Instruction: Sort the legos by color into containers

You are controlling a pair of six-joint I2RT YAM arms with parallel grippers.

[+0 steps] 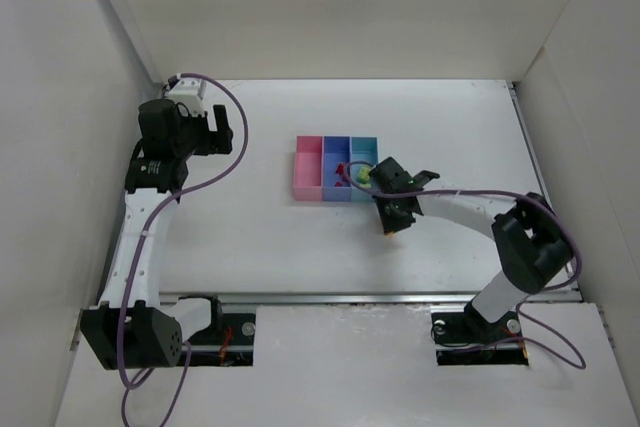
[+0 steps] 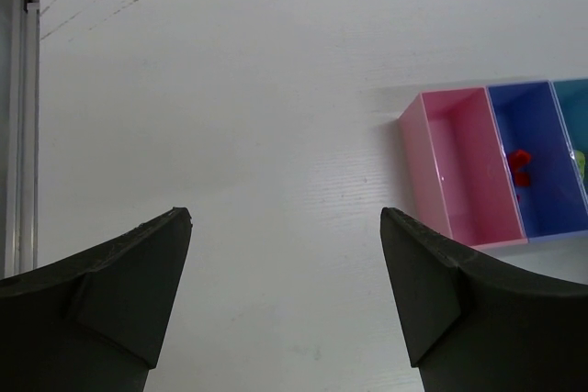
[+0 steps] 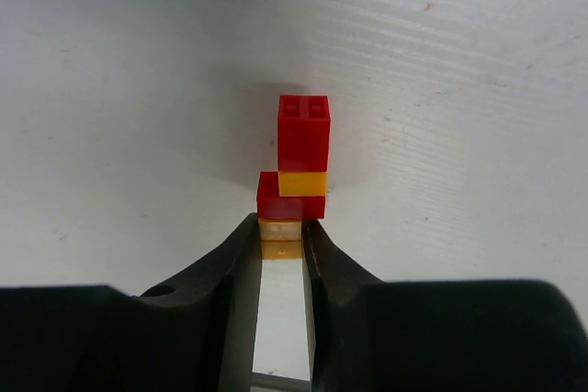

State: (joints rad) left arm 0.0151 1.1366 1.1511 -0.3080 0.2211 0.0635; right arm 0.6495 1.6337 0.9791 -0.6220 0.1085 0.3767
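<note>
Grip status: your right gripper (image 3: 280, 232) is clenched on the pale yellow brick at the near end of a stack of legos (image 3: 301, 158), red and orange-yellow pieces joined together. Only that end brick sits between the fingertips; the rest juts out beyond them. Whether the stack is clear of the table (image 1: 250, 247) cannot be told. It sits just beside the near end of the light blue bin (image 1: 365, 147), outside the containers (image 1: 322, 162). Your left gripper (image 2: 285, 219) stands released and wide with nothing between its fingers, well apart on the far left.

Hazards, as judged:
- The stack mixes colours, so dropping it whole into any bin would mis-sort.
- The hold is thin and at one end. A quick swing could make the stack pivot or snap at a joint and scatter pieces.
- Separating the stack likely needs the second arm, and two grippers meeting over so small a piece risk a collision.

Room: open table borders the bins on their near and left sides.
- The pink bin (image 2: 441, 162) looks unfilled.
- The medium blue bin (image 2: 547, 199) holds red legos (image 2: 520, 168).
- A yellow-green lego (image 1: 362, 175) lies in the light blue one.
- The enclosure walls (image 1: 60, 147) stand well away from the work.
</note>
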